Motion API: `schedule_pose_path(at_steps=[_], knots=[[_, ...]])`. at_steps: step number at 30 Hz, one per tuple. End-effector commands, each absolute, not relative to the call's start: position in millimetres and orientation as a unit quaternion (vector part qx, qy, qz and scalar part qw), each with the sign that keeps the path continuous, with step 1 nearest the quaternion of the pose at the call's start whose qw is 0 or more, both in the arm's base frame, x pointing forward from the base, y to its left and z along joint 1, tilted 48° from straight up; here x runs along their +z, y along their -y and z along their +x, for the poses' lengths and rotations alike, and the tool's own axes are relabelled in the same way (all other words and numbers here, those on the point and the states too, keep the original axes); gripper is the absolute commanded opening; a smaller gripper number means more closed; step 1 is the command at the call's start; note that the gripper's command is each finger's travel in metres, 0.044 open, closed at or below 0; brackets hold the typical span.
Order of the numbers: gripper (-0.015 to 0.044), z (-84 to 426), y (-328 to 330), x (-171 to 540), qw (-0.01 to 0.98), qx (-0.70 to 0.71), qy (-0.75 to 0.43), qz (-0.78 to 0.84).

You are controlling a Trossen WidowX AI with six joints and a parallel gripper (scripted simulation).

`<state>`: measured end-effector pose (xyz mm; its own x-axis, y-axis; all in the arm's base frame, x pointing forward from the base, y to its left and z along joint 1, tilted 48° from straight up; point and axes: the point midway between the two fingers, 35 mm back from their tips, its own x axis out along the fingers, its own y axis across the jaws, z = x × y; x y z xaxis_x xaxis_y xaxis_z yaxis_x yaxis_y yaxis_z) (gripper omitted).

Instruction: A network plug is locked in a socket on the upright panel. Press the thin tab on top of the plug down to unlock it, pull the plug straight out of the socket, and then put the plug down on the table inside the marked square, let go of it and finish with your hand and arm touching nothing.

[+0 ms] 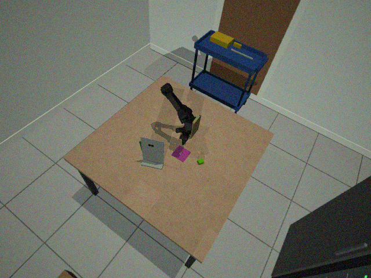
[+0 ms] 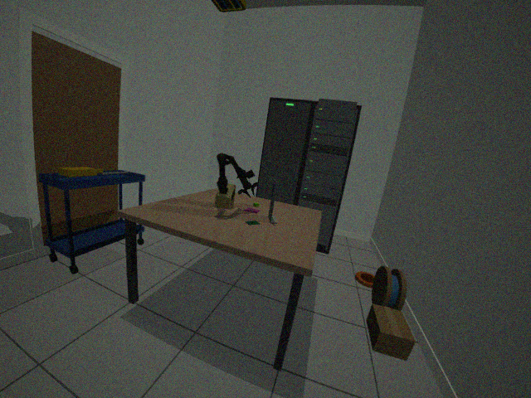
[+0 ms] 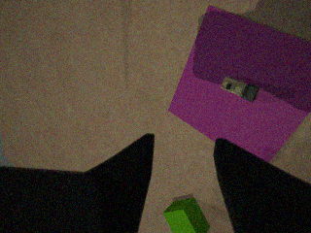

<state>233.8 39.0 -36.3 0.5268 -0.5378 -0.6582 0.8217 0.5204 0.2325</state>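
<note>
Your end effector [image 3: 182, 160] hangs above the desk [image 1: 167, 191], its two dark fingers parted with bare desk between them; it is released and grips nothing. You can see the plug [image 3: 239, 88] in the wrist view: a small pale grey block with a darker grey end, lying flat on the magenta square [image 3: 228, 116]. It sits well inside the square's edges, near the line where a shadow darkens the square's far part. From the end effector the plug lies ahead and to the right in that view, apart from both fingers and touching neither.

Between the fingertips, at the bottom of the wrist view, a green cube [image 3: 187, 217] rests on the desk, off the square. In the top view you find the square [image 1: 181, 153] between the upright grey panel [image 1: 152, 152] and the cube [image 1: 200, 161], just beyond the tip of the arm [image 1: 178, 108]. The panel shows two small dark sockets near its top. A tan block [image 1: 196, 125] stands close beside the arm.

No writing or label can be read on the plug, the panel or the square.
</note>
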Motion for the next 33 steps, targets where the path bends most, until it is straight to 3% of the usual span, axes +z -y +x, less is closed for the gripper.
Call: schedule_pose_path(at_steps=[1, 31, 33], knots=[[0.0156, 237.1, -48.0, -31.3, 0.831, -0.407, -0.262, 0.274], [0.0156, 235.6, -116.3, 38.0, 0.832, -0.407, -0.257, 0.276], [0.0209, 235.6, -116.3, 38.0, 0.832, -0.407, -0.257, 0.276]])
